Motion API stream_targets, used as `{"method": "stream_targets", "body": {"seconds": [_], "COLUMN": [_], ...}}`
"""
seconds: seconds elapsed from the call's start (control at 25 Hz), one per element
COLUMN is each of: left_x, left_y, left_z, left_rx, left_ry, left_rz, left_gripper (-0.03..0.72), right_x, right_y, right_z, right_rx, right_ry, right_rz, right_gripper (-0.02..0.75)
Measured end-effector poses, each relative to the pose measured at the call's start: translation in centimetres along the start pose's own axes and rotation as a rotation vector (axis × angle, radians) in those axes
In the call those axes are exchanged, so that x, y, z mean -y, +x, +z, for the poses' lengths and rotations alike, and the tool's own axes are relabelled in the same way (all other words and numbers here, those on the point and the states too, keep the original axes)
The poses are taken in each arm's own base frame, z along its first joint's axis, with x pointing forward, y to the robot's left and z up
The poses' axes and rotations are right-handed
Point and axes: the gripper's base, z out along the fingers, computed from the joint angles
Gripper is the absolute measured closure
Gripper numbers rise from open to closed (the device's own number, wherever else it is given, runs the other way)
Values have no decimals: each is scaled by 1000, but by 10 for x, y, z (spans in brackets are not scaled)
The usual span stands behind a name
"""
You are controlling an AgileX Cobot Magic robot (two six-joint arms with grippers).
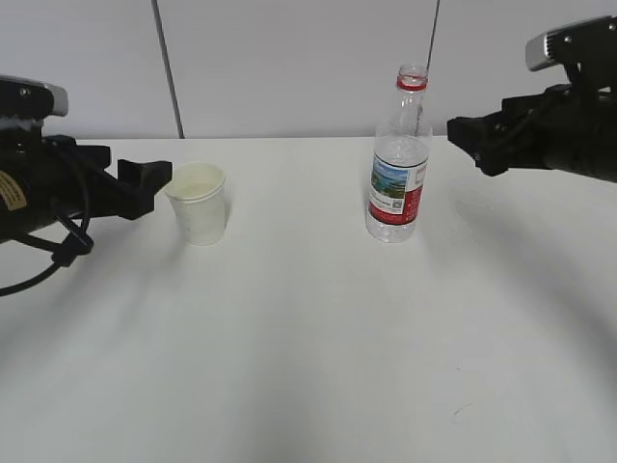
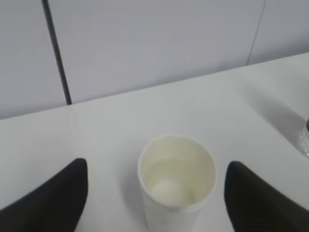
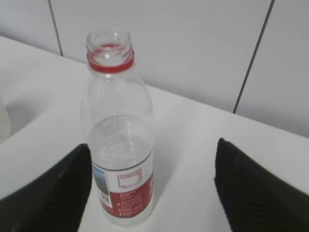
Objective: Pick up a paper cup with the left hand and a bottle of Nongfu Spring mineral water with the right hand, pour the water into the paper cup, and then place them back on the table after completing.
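Exterior view gives us the large plain white matte table (image 1: 308, 367), with the small white paper cup (image 1: 199, 203) standing upright at centre left and the clear plastic mineral water bottle with a red-and-white label and red neck ring (image 1: 399, 154) upright at centre right, uncapped. We see clear colourless water (image 1: 400, 154) filling it up to about the top of the label. At the left edge the black left hand with the yellow sticker (image 1: 145, 183) sits level with the cup, its tip just beside the cup wall; in the left wrist view its fingers (image 2: 53, 203) stand wide on either side of the cup, apart from it. At the upper right the black right hand (image 1: 472, 135) hovers near the bottle; the right wrist view shows its fingers (image 3: 256, 193) spread wide, holding nothing.
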Motion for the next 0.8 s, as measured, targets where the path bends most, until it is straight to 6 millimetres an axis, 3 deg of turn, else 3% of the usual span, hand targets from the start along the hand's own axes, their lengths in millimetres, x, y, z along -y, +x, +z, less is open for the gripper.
{"method": "stream_targets", "body": {"seconds": [0.24, 0.8], "left_x": [-7, -30], "left_y": [-42, -102], "left_z": [5, 14], "left_rx": [18, -247], "left_ry": [-68, -296], "left_rz": [1, -132], "left_gripper": [173, 185], "right_x": [10, 46], "right_y": [-33, -87], "right_z": [-6, -10], "right_rx": [44, -61], "right_ry": [63, 318], "right_rz": [32, 46], "right_gripper": [150, 151]}}
